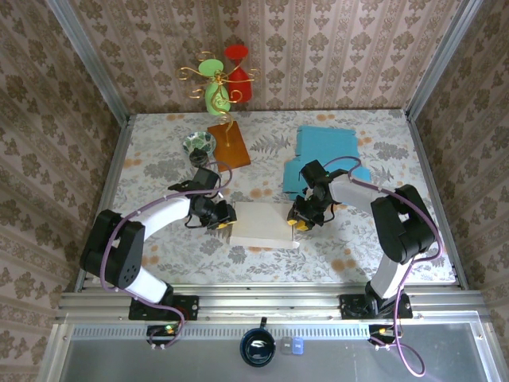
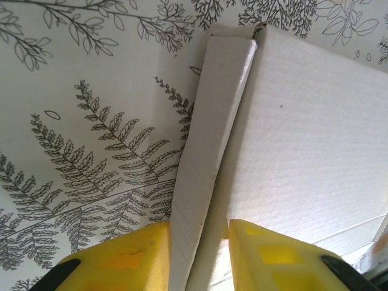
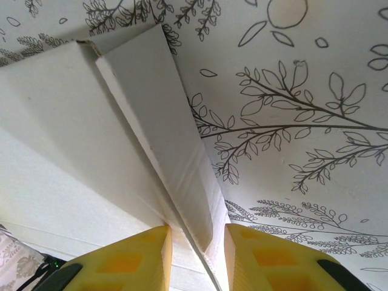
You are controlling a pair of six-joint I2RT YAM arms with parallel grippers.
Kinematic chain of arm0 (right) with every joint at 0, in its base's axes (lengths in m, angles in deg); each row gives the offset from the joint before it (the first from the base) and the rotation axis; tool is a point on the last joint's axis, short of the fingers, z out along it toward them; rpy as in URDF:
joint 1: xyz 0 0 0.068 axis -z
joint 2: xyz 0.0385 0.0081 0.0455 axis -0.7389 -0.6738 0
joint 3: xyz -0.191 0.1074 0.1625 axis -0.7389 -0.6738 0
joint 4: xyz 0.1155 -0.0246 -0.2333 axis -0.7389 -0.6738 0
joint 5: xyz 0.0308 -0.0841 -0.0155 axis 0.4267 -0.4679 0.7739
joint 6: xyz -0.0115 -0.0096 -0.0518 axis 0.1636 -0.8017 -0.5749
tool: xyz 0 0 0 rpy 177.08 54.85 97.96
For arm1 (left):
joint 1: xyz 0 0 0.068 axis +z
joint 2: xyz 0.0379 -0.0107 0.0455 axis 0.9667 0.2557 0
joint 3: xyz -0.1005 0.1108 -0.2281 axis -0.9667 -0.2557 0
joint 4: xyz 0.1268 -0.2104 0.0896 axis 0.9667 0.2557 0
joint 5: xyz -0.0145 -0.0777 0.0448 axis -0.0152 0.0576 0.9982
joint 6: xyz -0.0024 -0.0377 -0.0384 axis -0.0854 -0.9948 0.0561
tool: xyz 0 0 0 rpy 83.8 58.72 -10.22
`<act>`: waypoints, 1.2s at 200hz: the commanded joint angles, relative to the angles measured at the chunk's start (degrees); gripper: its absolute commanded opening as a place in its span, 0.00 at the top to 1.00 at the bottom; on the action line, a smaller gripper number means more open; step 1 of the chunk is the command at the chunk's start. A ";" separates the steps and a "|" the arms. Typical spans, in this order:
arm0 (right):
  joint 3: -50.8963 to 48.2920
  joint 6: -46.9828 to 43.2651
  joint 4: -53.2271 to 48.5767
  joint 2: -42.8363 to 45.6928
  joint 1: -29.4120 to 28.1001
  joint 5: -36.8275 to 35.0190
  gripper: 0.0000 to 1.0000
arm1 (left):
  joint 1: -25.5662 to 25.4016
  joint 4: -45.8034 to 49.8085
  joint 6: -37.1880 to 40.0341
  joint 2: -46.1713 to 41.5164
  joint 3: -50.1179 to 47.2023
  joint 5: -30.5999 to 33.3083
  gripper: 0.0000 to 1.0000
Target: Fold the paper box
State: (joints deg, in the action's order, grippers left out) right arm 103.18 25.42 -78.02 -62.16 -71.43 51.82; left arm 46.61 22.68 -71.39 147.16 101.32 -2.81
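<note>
Left pincer (image 2: 200, 257) stood part open around the left flap (image 2: 209, 133), right pincer (image 3: 197, 245) the right flap (image 3: 163, 133) of the paper box (image 1: 262, 227); side-wall step, we judged, inward creasing next.

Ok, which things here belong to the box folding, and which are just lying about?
In the job: white paper box; left gripper and right gripper, one at each side of it.
Lying about: blue cardboard sheet; orange board; glass dish; wire ornament; dark cup.

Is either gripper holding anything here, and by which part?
Left gripper has the paper box's raised left side flap between its part-open fingers, not pinched. Right gripper has the right side flap between its fingers; it is not pinched yet either.
</note>
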 commanded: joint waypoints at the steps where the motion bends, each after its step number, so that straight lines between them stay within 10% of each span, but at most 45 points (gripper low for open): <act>1: -1.10 -0.68 -1.35 -2.17 -0.22 -1.56 0.70 | -0.07 -0.28 -0.51 -1.00 -0.89 -0.79 0.69; 240: -1.54 -0.89 -0.21 -3.35 -0.12 -0.34 0.80 | -0.51 -4.64 -1.04 1.50 -4.80 -0.70 0.77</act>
State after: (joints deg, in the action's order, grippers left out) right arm 103.18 25.16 -76.99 -63.01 -71.26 53.76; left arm 46.61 16.98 -71.71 147.20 97.76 -4.36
